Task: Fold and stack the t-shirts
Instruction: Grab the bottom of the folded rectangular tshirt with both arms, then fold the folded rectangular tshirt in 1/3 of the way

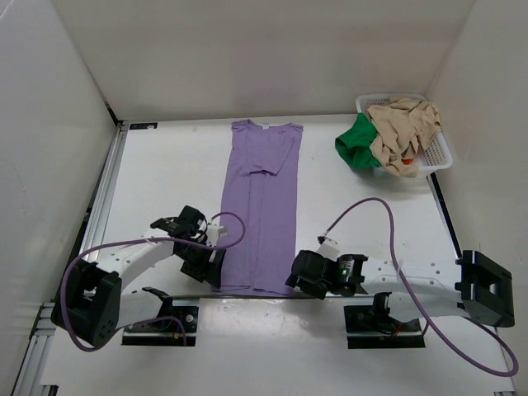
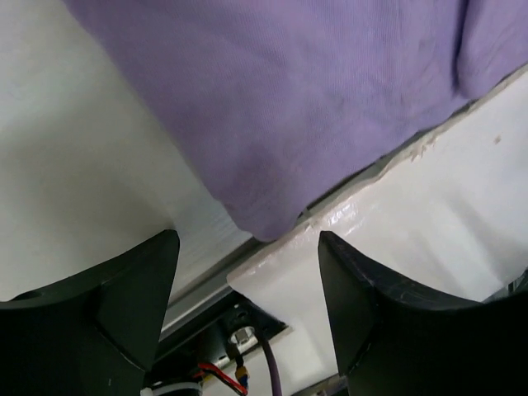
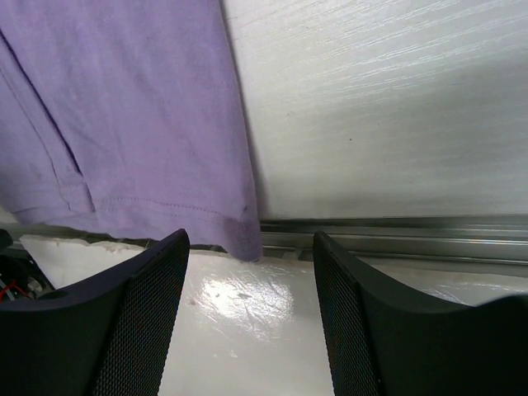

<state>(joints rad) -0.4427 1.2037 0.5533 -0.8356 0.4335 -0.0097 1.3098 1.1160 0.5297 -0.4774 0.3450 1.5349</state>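
One lavender t-shirt (image 1: 262, 210), narrow lengthwise fold

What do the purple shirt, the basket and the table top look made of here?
Purple t-shirt: soft knit cloth, matte; fine ribbed weave and a stitched hem show in the wrist views. Basket: white plastic, probably; rigid lattice walls. Table top: white, hard, faintly streaked sheet; material unclear.

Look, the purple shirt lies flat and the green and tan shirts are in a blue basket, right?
Not blue: the top view shows the basket is white. The purple shirt does lie flat, and the green shirt and tan shirt are in that basket.
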